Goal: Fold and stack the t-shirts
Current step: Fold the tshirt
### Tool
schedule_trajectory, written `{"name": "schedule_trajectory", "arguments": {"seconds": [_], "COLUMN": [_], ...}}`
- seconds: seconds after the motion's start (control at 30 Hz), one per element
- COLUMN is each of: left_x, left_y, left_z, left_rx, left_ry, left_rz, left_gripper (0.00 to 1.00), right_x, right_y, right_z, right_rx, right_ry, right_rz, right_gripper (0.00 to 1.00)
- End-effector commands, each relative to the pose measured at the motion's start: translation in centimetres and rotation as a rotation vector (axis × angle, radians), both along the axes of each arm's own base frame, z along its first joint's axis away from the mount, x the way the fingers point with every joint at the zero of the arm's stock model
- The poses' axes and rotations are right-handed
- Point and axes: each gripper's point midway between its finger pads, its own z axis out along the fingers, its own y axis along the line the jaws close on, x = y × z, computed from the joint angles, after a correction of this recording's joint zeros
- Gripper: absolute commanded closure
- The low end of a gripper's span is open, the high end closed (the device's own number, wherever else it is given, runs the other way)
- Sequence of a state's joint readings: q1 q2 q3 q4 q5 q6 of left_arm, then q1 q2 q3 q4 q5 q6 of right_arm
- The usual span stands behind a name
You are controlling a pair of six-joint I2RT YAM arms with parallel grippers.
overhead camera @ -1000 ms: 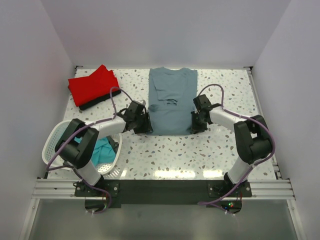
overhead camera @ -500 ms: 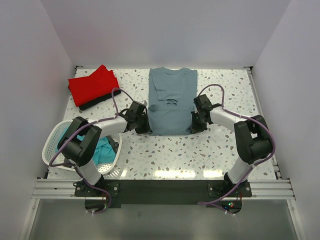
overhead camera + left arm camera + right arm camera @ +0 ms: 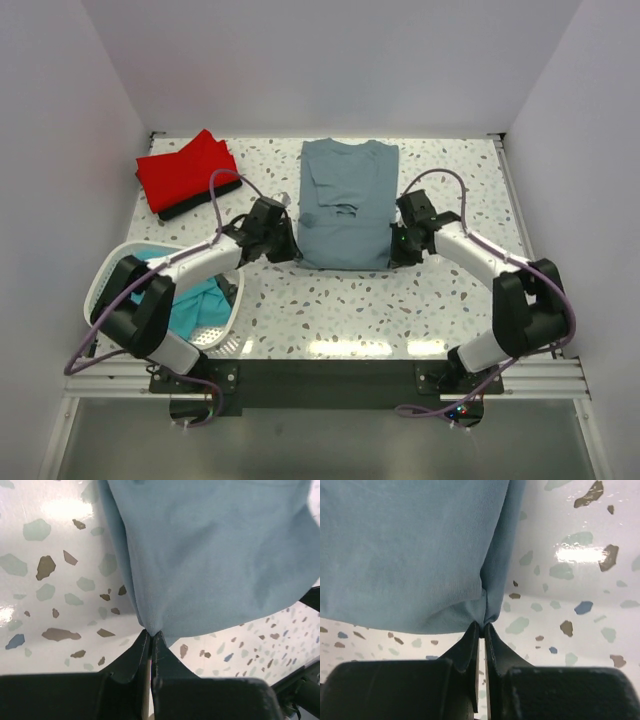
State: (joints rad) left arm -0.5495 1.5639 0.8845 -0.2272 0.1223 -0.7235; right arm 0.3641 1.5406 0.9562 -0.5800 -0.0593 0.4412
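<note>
A slate grey-blue t-shirt (image 3: 345, 200) lies lengthwise in the middle of the table, sides folded in. My left gripper (image 3: 292, 250) is shut on its near left corner, the cloth (image 3: 210, 560) pinched at the fingertips and lifted off the tabletop. My right gripper (image 3: 393, 250) is shut on the near right corner, the cloth (image 3: 410, 555) bunched between its tips. A red t-shirt (image 3: 185, 170) lies folded on a black t-shirt (image 3: 205, 203) at the back left. A teal t-shirt (image 3: 200, 300) sits crumpled in the basket.
The white lattice basket (image 3: 110, 275) stands at the near left edge, beside the left arm. Speckled tabletop (image 3: 400, 310) stretches in front of the grey-blue shirt. White walls close in the table on three sides.
Both grippers have closed on the near corners of the grey-blue t-shirt and raised them a little. Both arms have shifted slightly, the right elbow swinging outward.
</note>
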Motion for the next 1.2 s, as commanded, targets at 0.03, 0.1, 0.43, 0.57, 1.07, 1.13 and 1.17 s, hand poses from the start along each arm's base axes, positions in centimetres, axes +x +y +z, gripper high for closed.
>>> {"name": "schedule_trajectory", "arguments": {"seconds": [0.03, 0.1, 0.43, 0.57, 1.07, 1.13, 1.17], "left_x": [0.3, -0.2, -3.4, -5.5, -5.9, -4.7, -4.2], "left_y": [0.5, 0.8, 2.2, 2.4, -0.2, -0.7, -0.9], "left_z": [4.8, 5.9, 10.0, 11.8, 13.7, 13.2, 13.0], "left_rx": [-0.034, -0.033, -0.050, -0.081, -0.213, -0.215, -0.215], "left_ry": [-0.087, -0.091, -0.098, -0.100, -0.146, -0.148, -0.153], "left_rz": [0.038, 0.036, 0.011, -0.008, -0.006, -0.003, -0.005], "left_gripper": [1.00, 1.00, 1.00, 1.00, 1.00, 1.00, 1.00], "right_x": [-0.7, -0.8, -3.4, -5.5, -2.9, -1.3, -0.8], "right_y": [-1.1, -1.2, -2.1, -2.4, -2.7, -2.5, -2.3], "right_z": [3.8, 4.9, 11.4, 13.1, 17.7, 17.6, 17.5], "right_rx": [-0.020, -0.016, 0.004, 0.006, -0.006, -0.016, -0.014], "right_ry": [-0.043, -0.063, -0.145, -0.169, -0.333, -0.360, -0.366], "right_rz": [-0.029, -0.027, -0.021, -0.018, -0.108, -0.126, -0.130], "right_gripper": [1.00, 1.00, 1.00, 1.00, 1.00, 1.00, 1.00]}}
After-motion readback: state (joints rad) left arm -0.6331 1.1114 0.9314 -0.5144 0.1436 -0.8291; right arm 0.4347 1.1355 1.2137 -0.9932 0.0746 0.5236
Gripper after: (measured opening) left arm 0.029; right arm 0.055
